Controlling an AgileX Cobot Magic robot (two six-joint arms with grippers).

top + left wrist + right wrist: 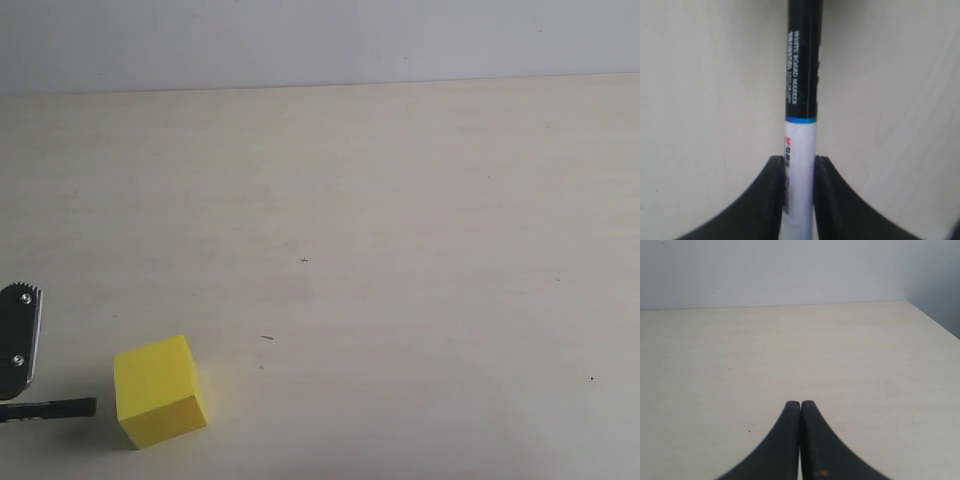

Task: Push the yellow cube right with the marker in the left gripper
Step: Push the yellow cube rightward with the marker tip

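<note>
The yellow cube [160, 392] sits on the table [420, 200] at the near edge of the exterior view, toward the left. It rests flat on one face and is turned slightly, so that one vertical edge faces the camera.

The marker [55, 408] lies level just to the left of the cube. Its black end points at the cube's left face. A narrow gap separates the two; they are not touching.

The left gripper [800, 167] shows at the left border of the exterior view as a dark plate with two screws. In the left wrist view its two black fingers [772, 195] are closed against the white part of the marker's barrel, one on each side. The black part of the marker, with white lettering and a blue ring, extends forward past the fingertips.

The right gripper [800, 405] is above bare table, away from the cube. Its jaws are pressed together with nothing between them.
</note>
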